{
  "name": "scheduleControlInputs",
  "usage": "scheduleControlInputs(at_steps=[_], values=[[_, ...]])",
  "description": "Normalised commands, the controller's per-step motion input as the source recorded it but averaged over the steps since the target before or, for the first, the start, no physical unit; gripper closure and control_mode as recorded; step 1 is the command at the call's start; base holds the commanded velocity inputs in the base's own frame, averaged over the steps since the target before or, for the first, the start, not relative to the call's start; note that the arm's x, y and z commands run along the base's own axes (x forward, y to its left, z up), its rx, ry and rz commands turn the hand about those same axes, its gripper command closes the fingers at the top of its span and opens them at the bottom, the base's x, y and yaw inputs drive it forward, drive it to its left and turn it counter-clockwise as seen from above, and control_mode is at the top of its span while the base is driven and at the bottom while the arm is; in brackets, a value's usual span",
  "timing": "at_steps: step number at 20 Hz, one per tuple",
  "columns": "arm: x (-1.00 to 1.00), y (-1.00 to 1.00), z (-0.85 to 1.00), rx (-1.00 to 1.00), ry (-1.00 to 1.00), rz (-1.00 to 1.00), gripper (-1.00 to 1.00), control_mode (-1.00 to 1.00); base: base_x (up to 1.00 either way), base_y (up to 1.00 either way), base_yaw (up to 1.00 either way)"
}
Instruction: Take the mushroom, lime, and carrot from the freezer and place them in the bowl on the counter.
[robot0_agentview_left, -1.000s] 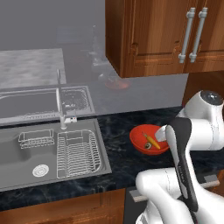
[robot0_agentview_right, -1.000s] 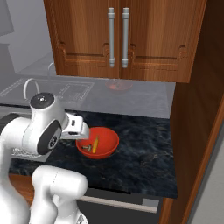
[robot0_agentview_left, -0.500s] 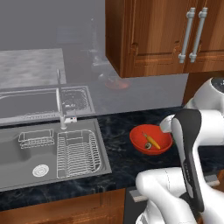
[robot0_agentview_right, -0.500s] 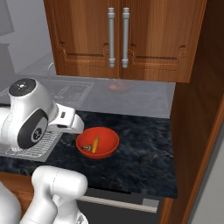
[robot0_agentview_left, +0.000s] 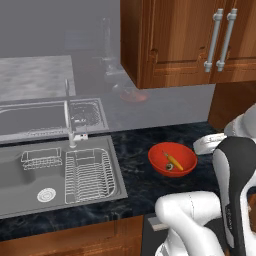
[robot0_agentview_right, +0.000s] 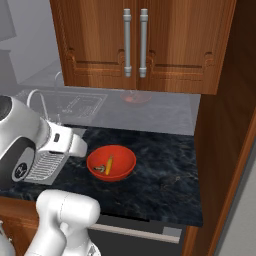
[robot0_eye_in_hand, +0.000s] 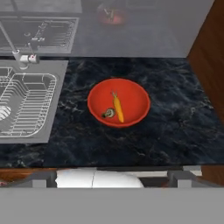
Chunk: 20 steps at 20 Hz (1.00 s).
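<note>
Two of three items deposited; lime outstanding.
Thin orange carrot (robot0_eye_in_hand: 118, 108) and small brownish mushroom (robot0_eye_in_hand: 109, 113) lying in glossy red-orange bowl (robot0_eye_in_hand: 131, 89) on dark marbled surface (robot0_eye_in_hand: 175, 127); pincer fully open, empty.

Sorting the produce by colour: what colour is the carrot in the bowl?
Orange carrot, clearest in the hand view.

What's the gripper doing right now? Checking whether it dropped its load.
Gripper: open, holding nothing; carrot and mushroom lie in the bowl.
</note>
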Motion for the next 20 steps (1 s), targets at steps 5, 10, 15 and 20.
scheduleControlInputs(at_steps=[5,10,15,20], values=[[-0.12,0.0,0.16,0.0,-0.09,0.0,-1.0,-1.0,0.0,0.0,0.0],[-0.03,0.01,0.21,0.0,-0.06,0.0,-1.0,-1.0,0.0,0.0,0.0],[-0.05,0.0,0.03,0.0,-0.01,0.0,-1.0,1.0,-0.53,0.0,0.0],[0.0,0.0,0.0,0.0,0.0,0.0,-1.0,1.0,-1.0,-0.12,0.0]])
